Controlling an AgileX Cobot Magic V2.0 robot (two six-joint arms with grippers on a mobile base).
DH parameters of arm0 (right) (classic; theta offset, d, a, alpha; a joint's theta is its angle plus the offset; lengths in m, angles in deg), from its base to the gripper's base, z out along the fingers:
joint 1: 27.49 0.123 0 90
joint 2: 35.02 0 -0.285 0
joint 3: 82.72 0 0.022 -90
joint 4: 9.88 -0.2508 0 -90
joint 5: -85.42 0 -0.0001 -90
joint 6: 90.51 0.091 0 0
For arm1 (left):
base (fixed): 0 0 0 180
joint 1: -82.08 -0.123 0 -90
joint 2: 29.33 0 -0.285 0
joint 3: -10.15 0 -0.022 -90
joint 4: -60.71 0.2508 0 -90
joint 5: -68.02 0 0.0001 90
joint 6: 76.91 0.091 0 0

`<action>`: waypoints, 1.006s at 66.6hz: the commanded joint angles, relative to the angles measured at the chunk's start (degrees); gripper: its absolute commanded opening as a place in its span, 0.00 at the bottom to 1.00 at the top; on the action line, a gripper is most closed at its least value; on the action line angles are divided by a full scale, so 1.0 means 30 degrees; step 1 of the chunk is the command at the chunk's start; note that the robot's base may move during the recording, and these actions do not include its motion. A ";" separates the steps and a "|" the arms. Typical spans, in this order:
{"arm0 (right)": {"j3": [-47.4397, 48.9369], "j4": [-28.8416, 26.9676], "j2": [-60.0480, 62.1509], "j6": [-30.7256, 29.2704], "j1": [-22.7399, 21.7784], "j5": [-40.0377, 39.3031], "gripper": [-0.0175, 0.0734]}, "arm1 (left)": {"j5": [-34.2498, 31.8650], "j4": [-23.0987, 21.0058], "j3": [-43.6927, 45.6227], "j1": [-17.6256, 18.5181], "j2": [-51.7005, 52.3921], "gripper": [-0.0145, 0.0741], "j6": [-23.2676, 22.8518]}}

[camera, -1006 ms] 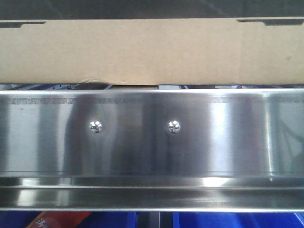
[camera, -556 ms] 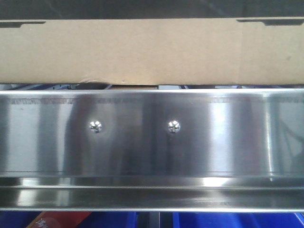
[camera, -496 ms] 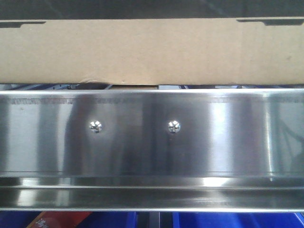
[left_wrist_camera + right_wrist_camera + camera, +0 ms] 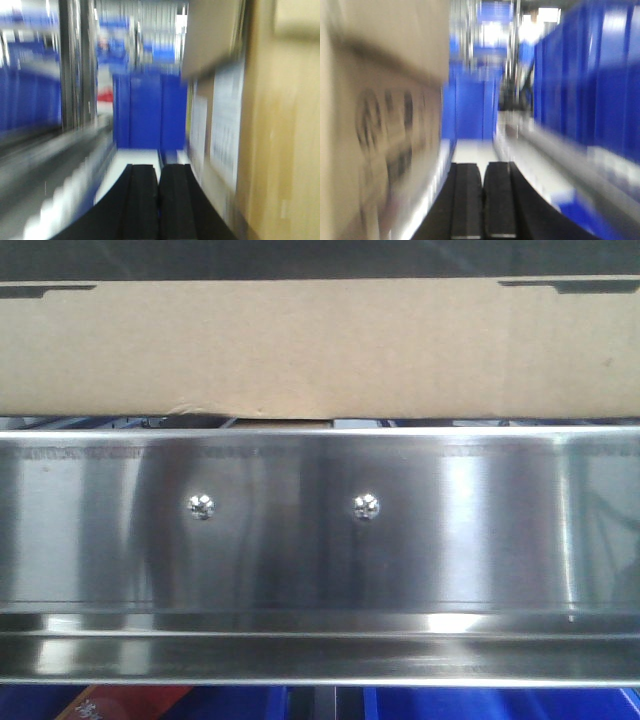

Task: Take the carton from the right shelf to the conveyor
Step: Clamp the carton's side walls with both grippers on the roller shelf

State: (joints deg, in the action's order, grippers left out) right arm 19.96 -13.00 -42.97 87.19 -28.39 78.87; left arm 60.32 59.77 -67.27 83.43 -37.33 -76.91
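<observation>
**Carton on the shelf, arms either side, the lift not yet made**

From the front view the carton (image 4: 320,350) sits across the whole top of the scene, its lower edge just above the shelf (image 4: 320,540). That shelf is the shiny steel rail with two screws (image 4: 201,505) on its face. Blue bins (image 4: 480,702) show below the rail. No arm appears here, and there is no conveyor in sight.

The left wrist view is badly smeared. The left gripper (image 4: 159,200) has its two black fingers pressed together with nothing between them. The carton's brown side, with white labels (image 4: 225,135) on it, stands close on its right. I can't tell whether the gripper touches the cardboard.

The right wrist view is smeared too. The right gripper (image 4: 483,200) is likewise closed on nothing, and the carton's printed side rises close on its left, with blue bins on the far right.

By my reckoning the arms are flanking the carton for a two-sided squeeze. Lifting it clear, carrying it and setting it on the conveyor all remain to be done
</observation>
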 commanded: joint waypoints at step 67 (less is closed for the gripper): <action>2.1577 0.0125 -0.8549 -0.0108 -0.0091 1.5954 0.11 | 1.5853 0.0922 1.9956 -0.0016 -0.8132 0.14 0.0000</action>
State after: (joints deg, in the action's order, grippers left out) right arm 78.50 -12.88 -64.22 87.19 -28.39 118.94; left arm 99.93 61.05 -13.21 83.43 -57.04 -76.91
